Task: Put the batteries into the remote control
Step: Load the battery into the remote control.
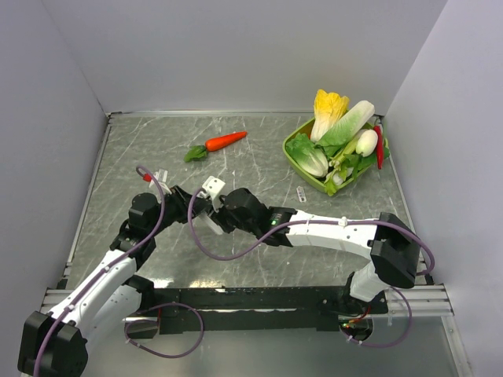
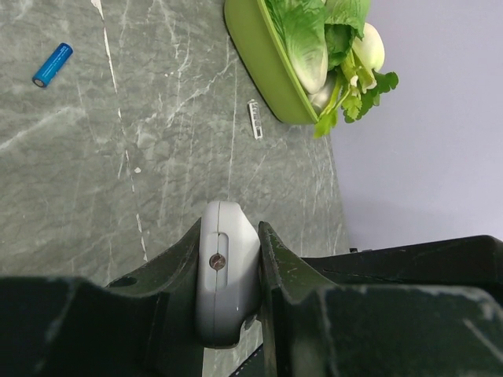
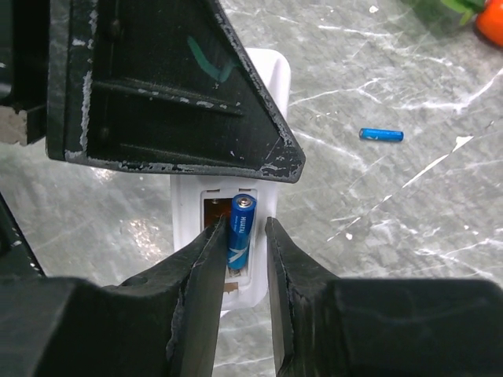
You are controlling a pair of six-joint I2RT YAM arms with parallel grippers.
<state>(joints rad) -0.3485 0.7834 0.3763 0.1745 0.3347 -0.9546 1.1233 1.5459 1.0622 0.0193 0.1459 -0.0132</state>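
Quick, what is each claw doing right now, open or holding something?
Left gripper: closed on the remote.
Right gripper: part open around a battery, at the remote.

The remote control's [image 3: 263, 71] open compartment is crowded: it is overhung by a finger [image 3: 157, 86] of the left gripper [image 2: 229, 263] and closed in by the right gripper [image 3: 245, 228] around a battery [image 3: 241, 210]. Bare table [image 1: 259, 169] is left around the loose battery [image 3: 381, 135]; the far right corner is blocked by the vegetable tray [image 1: 289, 149].

Bright even overhead light, soft shadows, faint sheen on the table [image 1: 259, 169] — near foregrounds blurred (wrist views)
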